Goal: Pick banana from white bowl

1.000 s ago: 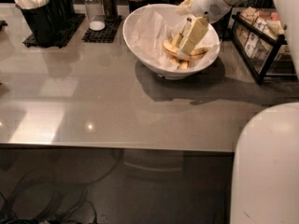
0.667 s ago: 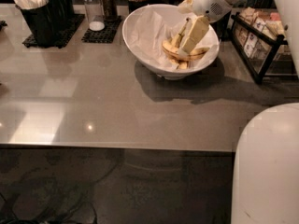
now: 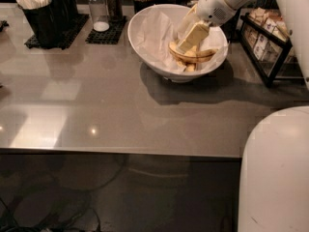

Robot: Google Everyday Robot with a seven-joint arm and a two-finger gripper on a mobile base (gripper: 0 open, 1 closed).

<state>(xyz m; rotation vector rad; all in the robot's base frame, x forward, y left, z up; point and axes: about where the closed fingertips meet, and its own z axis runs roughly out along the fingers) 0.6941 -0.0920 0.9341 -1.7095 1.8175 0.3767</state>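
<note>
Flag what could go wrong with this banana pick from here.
1. The gripper sits low in the bowl over the banana; the crumpled paper beside it could snag and lift too.
2. The banana is curved, so it might pivot or slip on lifting.
3. The arm passes near the rack beside the bowl; a wide lift may clip it.

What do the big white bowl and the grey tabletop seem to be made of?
The large glossy white bowl looks like glazed ceramic, possibly plastic: smooth, shiny wall. The grey tabletop seems polished stone or laminate, mirroring lights. The cream tool sits inside the bowl, at the yellow banana.
</note>
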